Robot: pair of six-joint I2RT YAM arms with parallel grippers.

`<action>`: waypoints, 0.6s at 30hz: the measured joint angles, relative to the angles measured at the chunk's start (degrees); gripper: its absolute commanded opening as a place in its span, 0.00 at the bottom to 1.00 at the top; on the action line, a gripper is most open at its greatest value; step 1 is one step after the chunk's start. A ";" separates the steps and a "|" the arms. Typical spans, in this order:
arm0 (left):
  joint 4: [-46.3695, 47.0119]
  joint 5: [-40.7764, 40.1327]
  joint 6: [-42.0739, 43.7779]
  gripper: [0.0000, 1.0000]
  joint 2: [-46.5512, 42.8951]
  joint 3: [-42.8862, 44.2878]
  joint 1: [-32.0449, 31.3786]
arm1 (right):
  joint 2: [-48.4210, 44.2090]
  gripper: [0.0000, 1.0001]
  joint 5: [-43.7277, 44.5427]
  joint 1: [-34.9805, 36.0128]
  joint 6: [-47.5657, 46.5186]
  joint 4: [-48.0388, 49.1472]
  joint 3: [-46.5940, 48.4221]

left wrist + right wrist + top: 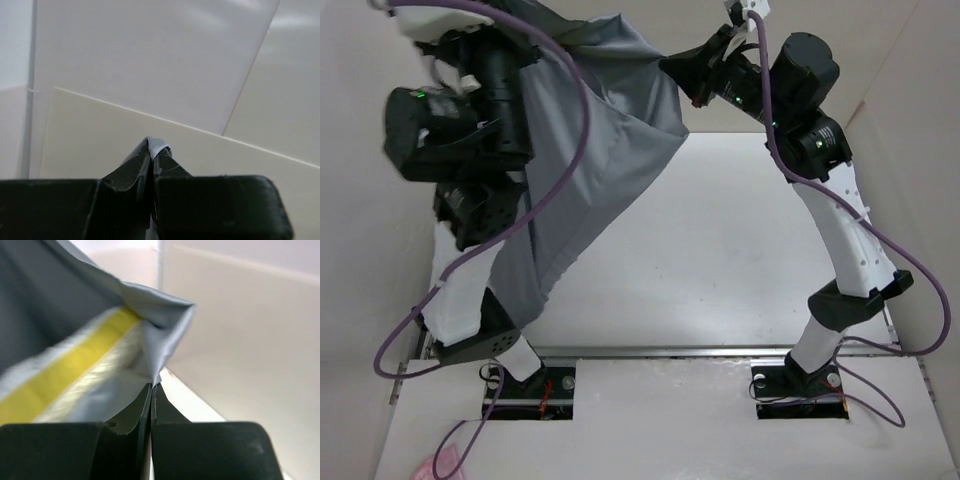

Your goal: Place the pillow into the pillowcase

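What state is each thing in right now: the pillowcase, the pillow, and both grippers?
pillowcase: held up, hanging wrinkled between both grippers.
pillow: not in view.
left gripper: shut on the pillowcase.
right gripper: shut on the pillowcase.

Bearing surface: flat white rectangular table [740,260].
A silver metal rail [670,351] crosses its near edge; two black arm bases [800,385] sit just nearer than that rail. Whether the hanging thin grey fabric pillowcase [600,150] touches the table cannot be told.
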 measured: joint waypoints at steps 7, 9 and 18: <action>-5.05 7.34 -8.81 0.38 10.19 -8.83 -0.55 | -9.42 0.07 6.45 -7.37 3.17 3.04 -32.28; -9.53 15.45 -14.45 1.00 13.88 -14.88 -0.48 | -11.37 0.25 10.29 -9.33 4.31 4.11 -42.64; -22.23 35.23 -31.10 1.00 20.50 -31.58 0.76 | -17.81 1.00 35.15 -15.72 11.32 -6.38 -69.00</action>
